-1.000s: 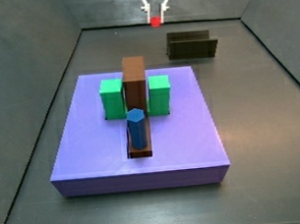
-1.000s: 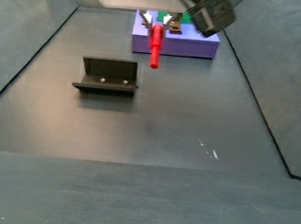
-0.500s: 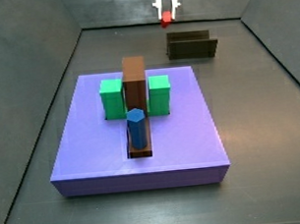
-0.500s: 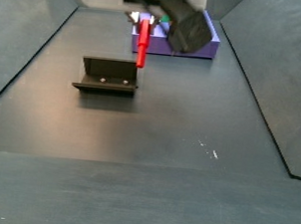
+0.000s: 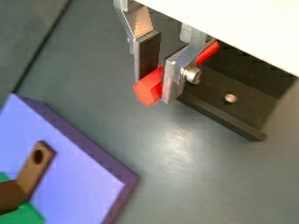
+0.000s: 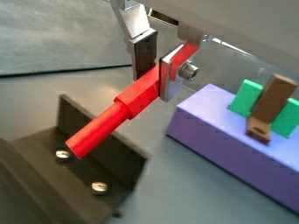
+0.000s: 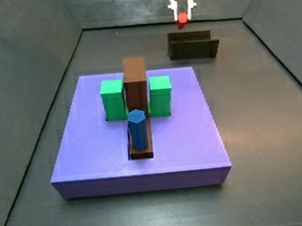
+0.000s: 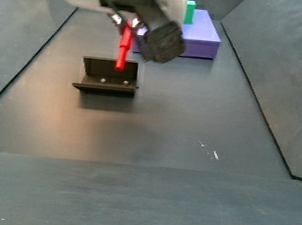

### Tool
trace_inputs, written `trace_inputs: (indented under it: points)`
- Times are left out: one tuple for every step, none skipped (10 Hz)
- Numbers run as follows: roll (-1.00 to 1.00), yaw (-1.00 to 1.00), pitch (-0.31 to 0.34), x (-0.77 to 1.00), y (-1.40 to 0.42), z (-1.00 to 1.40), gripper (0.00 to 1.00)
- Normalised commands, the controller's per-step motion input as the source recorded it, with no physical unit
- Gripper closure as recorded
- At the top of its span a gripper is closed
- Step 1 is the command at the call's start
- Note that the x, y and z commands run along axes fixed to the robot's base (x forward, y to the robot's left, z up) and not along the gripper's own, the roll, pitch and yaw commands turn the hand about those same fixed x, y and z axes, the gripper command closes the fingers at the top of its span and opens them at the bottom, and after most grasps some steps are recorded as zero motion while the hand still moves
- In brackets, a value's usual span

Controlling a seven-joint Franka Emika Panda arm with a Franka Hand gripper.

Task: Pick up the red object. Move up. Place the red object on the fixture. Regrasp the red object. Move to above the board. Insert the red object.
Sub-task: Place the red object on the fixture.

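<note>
Above the fixture (image 8: 106, 77), gripper (image 6: 156, 68) jaws clamped on the red object (image 6: 114, 115), board (image 8: 201, 37) partly hidden behind it.

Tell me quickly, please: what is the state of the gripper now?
Gripper: closed on the red peg, holding it above the fixture.
</note>
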Motion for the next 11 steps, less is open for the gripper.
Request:
trace_inputs:
  points:
    - [-0.07,0.00,-0.023,0.02,0.06,-0.49,1.00]
    - [-0.25,0.05,0.000,0.21,0.13,-0.45,1.00]
    - [-0.33,0.03,0.000,0.09,0.11,-0.41,1.00]
    - [-0.38,0.06,0.006,0.11,0.11,-0.33,1.00]
    - [-0.37,0.05,0.037,0.15,0.13,-0.23,1.00]
    - [-0.37,0.05,0.011,0.15,0.07,-0.14,1.00]
    - [0.00,0.00,0.009,0.00,0.00,0.00,1.00]
    - [0.00,0.00,0.023,0.00,0.00,0.00,1.00]
    - [0.00,0.00,0.023,0.00,0.00,0.00,1.00]
    - [0.00,0.00,0.000,0.00,0.00,0.00,1.00]
    - [0.00,0.00,0.000,0.00,0.00,0.00,0.00]
